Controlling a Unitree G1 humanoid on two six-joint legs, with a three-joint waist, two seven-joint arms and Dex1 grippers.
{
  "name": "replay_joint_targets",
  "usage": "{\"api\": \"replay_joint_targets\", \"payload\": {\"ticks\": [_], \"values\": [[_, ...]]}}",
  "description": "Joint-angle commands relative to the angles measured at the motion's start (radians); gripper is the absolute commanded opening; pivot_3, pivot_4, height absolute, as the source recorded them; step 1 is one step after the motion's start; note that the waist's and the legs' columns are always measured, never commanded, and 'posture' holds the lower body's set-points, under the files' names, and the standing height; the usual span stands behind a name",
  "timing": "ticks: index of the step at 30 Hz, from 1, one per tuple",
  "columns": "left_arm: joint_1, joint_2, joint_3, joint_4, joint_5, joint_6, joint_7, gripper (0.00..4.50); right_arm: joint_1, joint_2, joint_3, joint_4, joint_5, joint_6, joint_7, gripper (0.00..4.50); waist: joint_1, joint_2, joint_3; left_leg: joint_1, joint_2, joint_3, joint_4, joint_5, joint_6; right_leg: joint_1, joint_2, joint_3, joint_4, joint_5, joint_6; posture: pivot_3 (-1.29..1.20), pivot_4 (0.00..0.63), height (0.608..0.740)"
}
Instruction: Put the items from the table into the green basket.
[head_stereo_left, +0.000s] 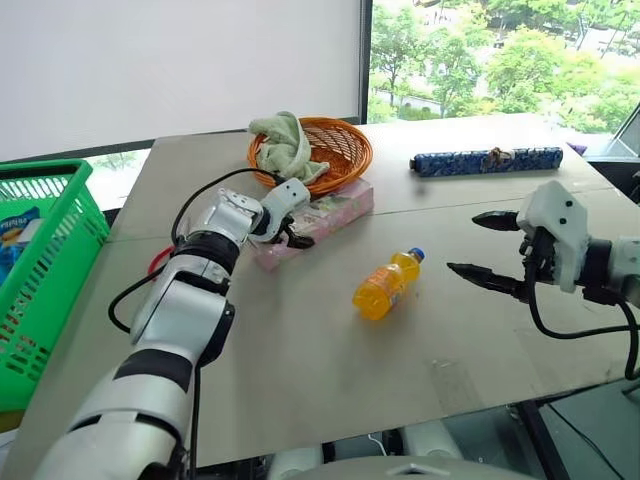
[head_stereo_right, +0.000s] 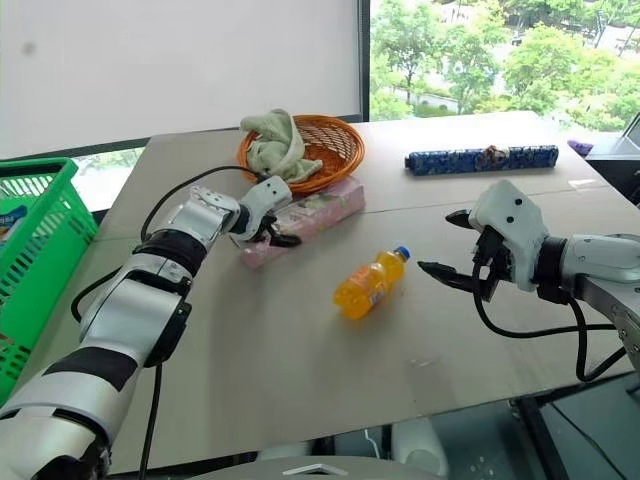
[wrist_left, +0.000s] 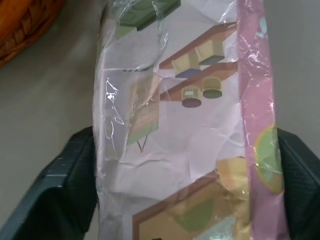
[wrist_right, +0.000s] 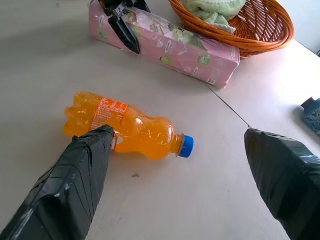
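Note:
A long pink printed carton (head_stereo_left: 335, 207) lies on the table (head_stereo_left: 400, 380) in front of the wicker basket. My left gripper (head_stereo_left: 290, 238) is on its near end, and the left wrist view shows a black finger (wrist_left: 75, 170) pressed against each long side of the carton (wrist_left: 190, 125). An orange drink bottle (head_stereo_left: 385, 287) with a blue cap lies on its side at mid-table. My right gripper (head_stereo_left: 463, 243) hovers open to the right of it, holding nothing. The green basket (head_stereo_left: 40, 168) stands at the far left. A bit of red handle (head_stereo_left: 156, 262) peeks out beside my left arm.
A round orange wicker basket (head_stereo_left: 345, 140) holding a green cloth (head_stereo_left: 285, 145) sits behind the carton. A long blue patterned roll (head_stereo_left: 487, 160) lies at the back right. The table's front edge runs well below the bottle's area.

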Motion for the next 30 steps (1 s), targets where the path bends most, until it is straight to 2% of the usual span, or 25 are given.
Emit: {"api": "replay_joint_targets", "payload": {"ticks": [1,3,5,8,12,14,16,17,19,21,23,25,28,30], "values": [[0.011,0.011,0.018,0.007,0.017,-0.026,-0.019,2.34,-0.012,-0.003,-0.032,-0.009,0.015,-0.020,0.002,4.50,-0.001,0.000,0.000,0.000,0.000,0.000,0.000,0.000,0.000,0.000,0.000,0.000,0.000,0.000,0.000,-0.25,0.000,0.740],[0.031,0.029,0.037,-0.031,0.008,-0.025,-0.035,1.47,-0.017,0.000,-0.026,-0.007,0.020,-0.023,0.003,4.50,0.000,0.001,0.000,0.001,0.000,0.000,0.001,0.000,-0.001,0.002,-0.001,0.000,0.000,0.000,0.000,-0.24,0.000,0.740],[0.084,0.079,0.072,-0.201,-0.041,0.030,-0.114,0.70,-0.024,0.001,-0.017,-0.003,0.024,-0.027,0.006,4.50,-0.005,0.001,-0.001,0.002,0.000,0.000,0.001,-0.002,-0.004,0.003,-0.001,0.000,-0.001,-0.001,-0.001,-0.23,0.000,0.740],[0.224,0.177,0.146,-0.593,-0.152,0.250,-0.212,0.70,-0.023,0.002,-0.014,-0.003,0.033,-0.035,0.011,4.50,-0.019,0.001,0.000,0.001,0.000,0.000,0.000,-0.002,-0.004,0.002,-0.001,0.000,-0.001,0.000,-0.001,-0.21,0.000,0.740],[0.528,0.368,0.313,-1.176,-0.350,0.575,-0.277,0.70,-0.057,0.025,0.016,0.010,0.055,-0.053,0.030,4.50,-0.039,0.001,0.001,-0.002,0.001,0.000,-0.002,0.000,-0.001,-0.004,-0.001,0.003,0.000,0.002,-0.005,-0.16,0.000,0.740],[0.674,0.426,0.415,-1.352,-0.427,0.667,-0.274,0.70,-0.078,0.035,0.041,0.023,0.053,-0.070,0.046,4.50,-0.034,0.002,0.001,-0.001,0.001,-0.001,-0.003,-0.001,-0.002,-0.003,-0.001,0.003,0.001,0.001,-0.005,-0.12,0.000,0.740],[0.746,0.395,0.570,-1.442,-0.501,0.761,-0.211,0.70,-0.107,0.052,0.078,0.044,0.040,-0.095,0.062,4.50,-0.021,0.003,0.002,0.000,0.000,-0.001,-0.003,-0.001,-0.002,-0.002,-0.001,0.002,0.000,-0.001,-0.003,-0.08,0.000,0.740],[0.729,0.351,0.665,-1.452,-0.539,0.828,-0.157,0.70,-0.127,0.063,0.100,0.057,0.032,-0.109,0.070,4.50,-0.007,0.004,0.003,0.001,0.000,-0.001,-0.003,-0.001,-0.002,-0.001,-0.001,0.002,0.000,-0.002,-0.001,-0.07,0.000,0.740],[0.602,0.259,0.883,-1.419,-0.565,0.929,0.009,0.70,-0.189,0.106,0.139,0.091,0.019,-0.155,0.088,4.50,0.026,0.002,0.006,0.002,0.001,-0.003,0.001,-0.002,-0.005,0.002,-0.001,-0.001,0.001,-0.004,-0.003,-0.05,0.000,0.740],[0.518,0.224,0.994,-1.390,-0.555,0.971,0.132,0.70,-0.230,0.138,0.155,0.118,0.020,-0.171,0.093,4.50,0.050,-0.001,0.007,0.002,0.001,-0.006,0.003,-0.003,-0.006,0.003,0.000,-0.005,0.001,-0.003,-0.002,-0.01,0.000,0.740],[0.528,0.275,1.025,-1.319,-0.460,0.848,0.249,0.70,-0.289,0.190,0.160,0.143,0.063,-0.166,0.097,4.50,0.063,0.002,0.004,0.004,0.001,-0.008,0.003,-0.002,-0.006,0.007,0.001,-0.008,0.000,-0.003,-0.001,0.02,0.000,0.740],[0.582,0.420,1.019,-1.182,-0.335,0.681,0.320,0.70,-0.378,0.251,0.198,0.169,0.082,-0.175,0.119,4.50,0.070,0.006,0.003,0.011,0.000,-0.005,0.002,0.000,-0.003,0.011,0.001,-0.003,0.002,-0.002,0.000,0.04,0.000,0.740],[0.629,0.605,0.973,-0.946,-0.247,0.466,0.327,0.70,-0.506,0.333,0.270,0.231,0.033,-0.211,0.131,4.50,0.073,0.002,0.003,0.016,0.000,0.000,-0.008,0.000,-0.003,0.009,0.006,0.008,0.001,-0.002,-0.001,0.05,0.000,0.740],[0.612,0.669,0.942,-0.799,-0.233,0.362,0.319,0.70,-0.556,0.365,0.299,0.267,-0.003,-0.223,0.124,4.50,0.089,-0.001,0.002,0.015,0.001,-0.001,-0.010,-0.001,-0.005,0.006,0.007,0.007,0.001,-0.003,-0.003,0.05,0.000,0.740]]}}
